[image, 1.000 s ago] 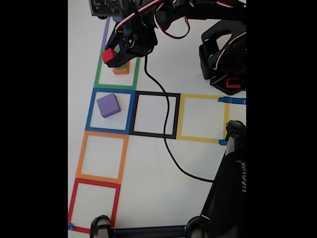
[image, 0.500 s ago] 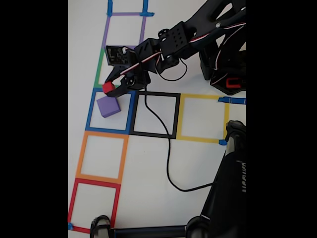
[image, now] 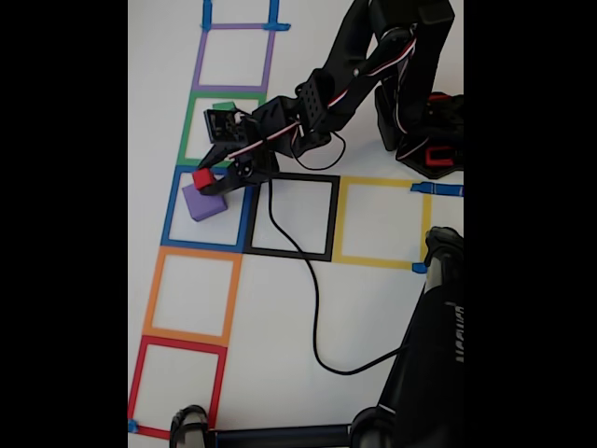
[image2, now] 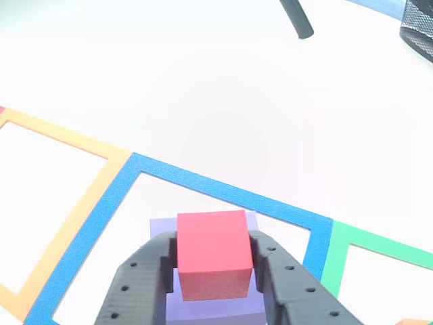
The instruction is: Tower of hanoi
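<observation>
My gripper (image: 207, 179) is shut on the small red cube (image: 201, 178) and holds it just over the purple cube (image: 202, 203), which sits in the blue tape square (image: 169, 210). In the other view the red cube (image2: 212, 258) sits between the two black fingers (image2: 143, 283), with the purple cube (image2: 203, 310) directly beneath it; I cannot tell whether the two cubes touch. A green cube (image: 222, 106) peeks out behind the arm inside the green tape square (image: 187, 131).
Tape squares run down the left: purple (image: 199, 58), green, blue, orange (image: 154, 294), red (image: 138, 383). Black (image: 332, 219) and yellow (image: 424, 224) squares lie to the right. A black cable (image: 312, 308) trails across the table. The arm base (image: 424, 131) and a black stand (image: 434, 355) fill the right side.
The gripper carried the red cube from the green tape square down into the blue square and now holds it over the purple cube.
</observation>
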`<act>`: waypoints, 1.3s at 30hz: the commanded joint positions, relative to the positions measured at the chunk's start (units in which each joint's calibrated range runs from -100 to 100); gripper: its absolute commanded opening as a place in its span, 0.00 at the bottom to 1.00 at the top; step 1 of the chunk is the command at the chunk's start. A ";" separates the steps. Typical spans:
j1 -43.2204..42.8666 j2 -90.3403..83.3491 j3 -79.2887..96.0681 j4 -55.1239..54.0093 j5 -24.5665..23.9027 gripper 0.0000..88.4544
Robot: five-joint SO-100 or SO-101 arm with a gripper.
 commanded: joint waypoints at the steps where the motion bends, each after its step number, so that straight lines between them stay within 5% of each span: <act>1: -1.42 3.90 -4.96 -4.14 0.36 0.02; 33: 0.01 10.11 -7.41 -5.28 0.36 0.03; 39: 0.59 11.24 -7.59 -6.90 0.36 0.26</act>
